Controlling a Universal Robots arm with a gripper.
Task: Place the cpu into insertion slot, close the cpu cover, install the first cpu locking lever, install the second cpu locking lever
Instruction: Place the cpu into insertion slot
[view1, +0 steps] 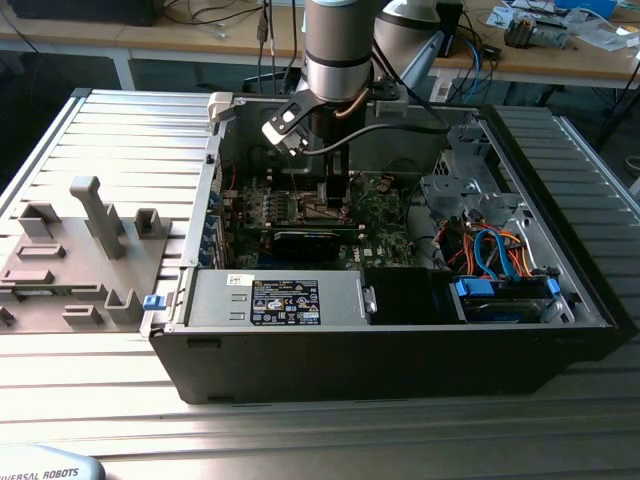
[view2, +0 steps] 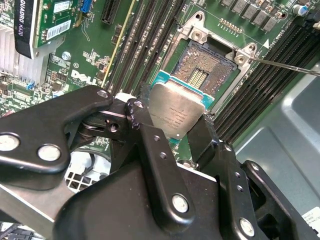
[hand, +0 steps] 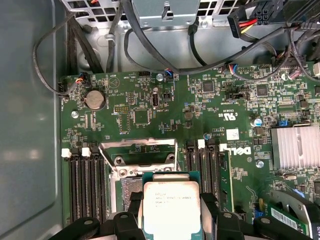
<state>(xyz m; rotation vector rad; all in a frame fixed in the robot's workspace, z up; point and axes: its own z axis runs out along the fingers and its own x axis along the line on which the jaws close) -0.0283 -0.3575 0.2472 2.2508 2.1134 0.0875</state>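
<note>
Chip-setting is the step in hand, by my reckoning. The arm reaches down into the open computer case (view1: 400, 340) lying on the slatted surface (view1: 300, 430). There its pincer (view2: 174, 127) pinches the cpu (view2: 177, 107) by two opposite edges, with the silver top turned up toward the wrist.

The chip hangs over the green motherboard (hand: 150, 105). In the second wrist view it overlaps the edge of the insertion slot (view2: 204, 67) nearest the pincer, and it is not seated. The slot is bare, with its field of contacts exposed. The cpu cover (hand: 137, 150) is swung open beyond it (so nothing seems to bar the way down). A thin wire lever (view2: 285, 65) juts out beside the slot's corner.

To do this well, I'd say the chip wants holding dead level, squared to the metal rim and centred over the slot before it sinks at all. It should then go straight down with no sideways drag, since those contacts look easily bent. The grip ought to hold until the chip lies flat inside the rim. The fingertips also need watching against the rim and the long memory slots (hand: 85, 185) alongside.
</note>
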